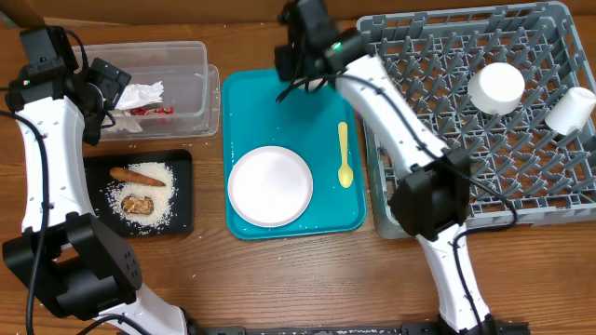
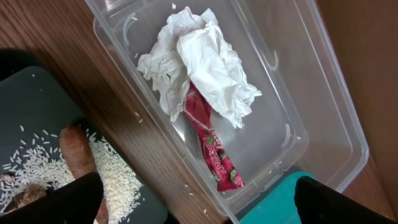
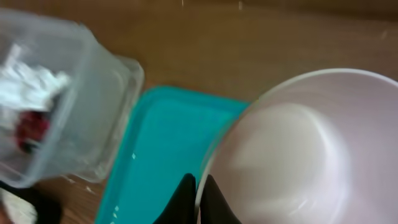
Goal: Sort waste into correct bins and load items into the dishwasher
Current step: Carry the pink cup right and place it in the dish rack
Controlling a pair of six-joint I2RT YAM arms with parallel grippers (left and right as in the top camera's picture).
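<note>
My right gripper [image 3: 200, 193] is shut on the rim of the pale pink dish [image 3: 298, 149] and holds it above the far end of the teal tray [image 3: 161, 149]; from overhead my arm hides the dish. My left gripper [image 2: 199, 205] is open and empty above the clear tub [image 2: 323, 124], which holds the white napkin [image 2: 199, 59] and the red wrapper [image 2: 214, 149]. The black tray [image 1: 182, 214] holds the carrot [image 1: 138, 175], the brown lump [image 1: 138, 204] and rice [image 1: 163, 200]. The white plate [image 1: 270, 186] and yellow spoon [image 1: 344, 156] lie on the teal tray.
The grey rack [image 1: 521, 167] at the right holds a white bowl [image 1: 496, 87] and a white cup [image 1: 570, 110]. A few rice grains [image 2: 140, 115] lie on the wood between the tub and the black tray.
</note>
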